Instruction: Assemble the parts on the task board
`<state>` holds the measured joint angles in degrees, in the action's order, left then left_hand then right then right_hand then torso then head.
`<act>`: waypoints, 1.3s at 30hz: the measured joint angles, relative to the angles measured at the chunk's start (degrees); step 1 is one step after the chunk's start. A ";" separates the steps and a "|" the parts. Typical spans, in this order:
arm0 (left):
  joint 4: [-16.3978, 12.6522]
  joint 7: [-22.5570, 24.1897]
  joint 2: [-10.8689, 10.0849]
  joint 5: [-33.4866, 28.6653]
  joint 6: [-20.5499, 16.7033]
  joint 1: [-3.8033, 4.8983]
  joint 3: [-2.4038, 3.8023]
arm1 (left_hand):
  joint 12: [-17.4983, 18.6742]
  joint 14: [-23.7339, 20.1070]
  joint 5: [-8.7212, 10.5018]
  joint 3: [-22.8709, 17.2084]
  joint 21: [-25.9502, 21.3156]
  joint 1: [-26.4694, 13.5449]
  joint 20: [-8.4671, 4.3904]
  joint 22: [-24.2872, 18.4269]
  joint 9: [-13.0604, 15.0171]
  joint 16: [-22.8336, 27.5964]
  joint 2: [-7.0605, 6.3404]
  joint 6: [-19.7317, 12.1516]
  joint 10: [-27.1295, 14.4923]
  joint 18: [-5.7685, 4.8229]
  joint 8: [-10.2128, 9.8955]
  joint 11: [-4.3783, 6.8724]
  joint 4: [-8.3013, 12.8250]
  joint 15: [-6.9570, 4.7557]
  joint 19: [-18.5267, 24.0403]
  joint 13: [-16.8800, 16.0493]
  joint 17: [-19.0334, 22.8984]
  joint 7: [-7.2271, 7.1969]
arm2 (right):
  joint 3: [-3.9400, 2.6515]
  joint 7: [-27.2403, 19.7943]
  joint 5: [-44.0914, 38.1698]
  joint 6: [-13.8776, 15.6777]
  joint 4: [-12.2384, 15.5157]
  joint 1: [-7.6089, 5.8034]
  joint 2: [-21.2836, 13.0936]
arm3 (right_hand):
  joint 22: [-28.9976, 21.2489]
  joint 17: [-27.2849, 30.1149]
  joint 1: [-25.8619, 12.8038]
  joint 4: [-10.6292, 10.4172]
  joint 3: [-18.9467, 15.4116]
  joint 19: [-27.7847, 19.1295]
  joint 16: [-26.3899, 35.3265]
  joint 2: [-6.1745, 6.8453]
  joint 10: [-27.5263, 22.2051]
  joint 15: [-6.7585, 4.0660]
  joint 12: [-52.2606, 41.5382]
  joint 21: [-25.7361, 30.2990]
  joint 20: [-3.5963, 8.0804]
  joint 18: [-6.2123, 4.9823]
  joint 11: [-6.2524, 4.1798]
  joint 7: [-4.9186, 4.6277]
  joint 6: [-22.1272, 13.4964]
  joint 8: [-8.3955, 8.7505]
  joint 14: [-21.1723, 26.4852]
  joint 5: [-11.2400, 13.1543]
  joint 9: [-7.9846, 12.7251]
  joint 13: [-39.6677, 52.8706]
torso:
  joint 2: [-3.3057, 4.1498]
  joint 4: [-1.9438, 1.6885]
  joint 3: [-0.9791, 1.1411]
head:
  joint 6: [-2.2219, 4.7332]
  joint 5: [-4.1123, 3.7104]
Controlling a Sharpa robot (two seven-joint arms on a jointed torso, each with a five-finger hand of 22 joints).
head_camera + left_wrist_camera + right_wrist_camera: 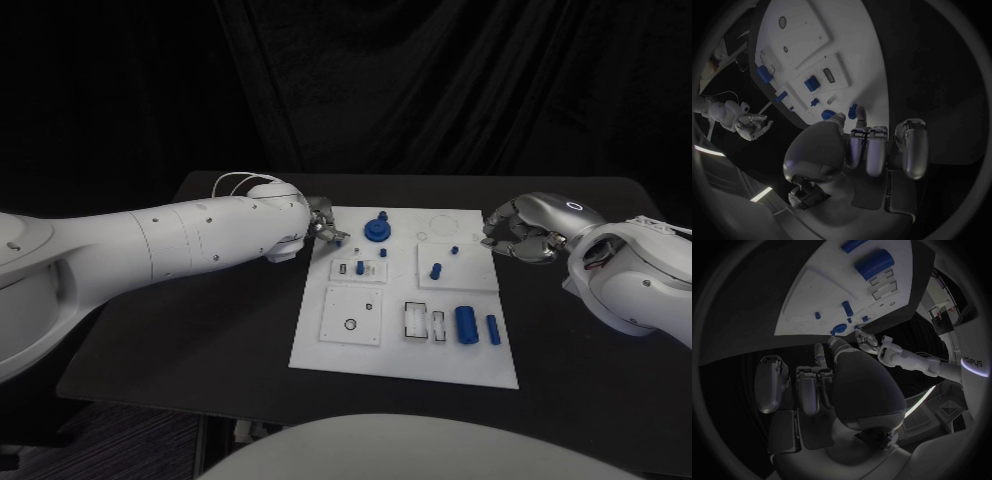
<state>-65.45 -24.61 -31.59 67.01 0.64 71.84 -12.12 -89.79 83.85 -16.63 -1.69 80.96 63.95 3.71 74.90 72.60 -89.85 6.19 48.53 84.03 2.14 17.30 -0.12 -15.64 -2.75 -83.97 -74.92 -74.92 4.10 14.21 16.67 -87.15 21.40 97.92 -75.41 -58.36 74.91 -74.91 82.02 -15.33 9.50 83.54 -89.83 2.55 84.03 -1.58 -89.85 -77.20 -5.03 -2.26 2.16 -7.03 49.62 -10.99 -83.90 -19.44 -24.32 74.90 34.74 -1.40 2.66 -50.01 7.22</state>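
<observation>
The white task board lies in the middle of the black table. A blue round part with a peg stands near its far edge. Small blue pieces and a blue peg stand in the middle plates. A large blue cylinder and a thinner one lie at the near right. My left hand hovers at the board's far left corner, fingers curled, holding a small blue piece, a short gap from the round part. My right hand sits just off the far right edge, curled and empty.
The board has several recessed white plates with slots and holes. Bare black table runs on both sides of it. A black curtain closes the back. The large cylinder lies far from my right hand.
</observation>
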 measured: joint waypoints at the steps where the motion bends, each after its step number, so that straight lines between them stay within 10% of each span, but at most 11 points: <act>1: 0.03 0.00 0.00 0.00 0.00 0.00 0.00 | 0.00 0.00 0.00 0.00 0.00 0.00 0.00 0.00 0.00 0.00 0.00 0.00 0.00 0.00 0.00 0.00 0.00 0.00 0.00 0.00 0.00 0.00 | 0.00 0.00 0.00 -0.03 0.01 0.00 0.00 | 0.00 0.00 0.00 0.00 0.00 0.00 0.00 0.00 0.00 0.00 0.00 0.00 0.00 0.00 0.00 0.00 0.00 0.00 0.00 0.00 0.00 0.00 | 0.01 0.00 0.00 | 0.00 0.00; 30: 0.64 0.36 0.42 0.01 -0.03 -0.20 0.00 | 0.00 0.21 -0.90 -0.66 -0.51 0.82 0.00 0.04 -1.74 0.00 0.19 -0.22 -0.15 0.00 -2.32 -0.15 0.01 0.21 0.00 0.00 0.01 0.21 | 0.00 0.13 0.00 -0.95 0.10 0.01 -0.01 | -0.01 0.00 0.23 0.00 0.00 0.00 0.00 -0.23 0.00 0.00 0.00 0.06 0.00 0.00 0.00 0.00 0.00 0.00 0.00 -0.28 0.00 0.00 | 0.02 0.00 0.00 | 0.00 -0.11; 39: 0.89 0.61 0.51 0.02 -0.04 -0.26 0.00 | 0.00 0.20 -7.81 -3.31 -0.52 3.20 0.00 0.03 -3.32 0.00 -0.41 0.13 -0.21 0.00 -3.89 -0.21 1.23 0.20 0.00 0.00 0.01 0.29 | 0.00 0.16 0.00 -1.20 0.07 0.02 0.03 | -0.01 0.00 0.23 0.11 0.11 -0.21 0.00 -0.23 0.00 0.00 0.00 0.46 0.21 0.00 0.00 0.00 0.00 0.00 0.00 -0.52 0.06 0.00 | 0.01 0.01 0.00 | 0.00 -0.02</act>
<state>-64.56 -24.00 -31.08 67.02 0.60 71.57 -12.12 -89.79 84.05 -24.44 -5.01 80.45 67.16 3.70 74.93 69.29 -89.85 5.78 48.66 83.83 2.14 13.41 -0.32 -14.41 -2.55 -83.97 -74.92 -74.91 4.39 14.21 16.83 -87.15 20.20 97.99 -75.39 -58.34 74.90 -74.90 82.25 -15.21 9.61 83.33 -89.83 2.32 84.03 -1.58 -89.85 -76.75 -4.82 -2.26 2.16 -7.03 49.62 -10.99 -83.90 -19.96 -24.26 74.90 34.74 -1.40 2.66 -50.01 7.21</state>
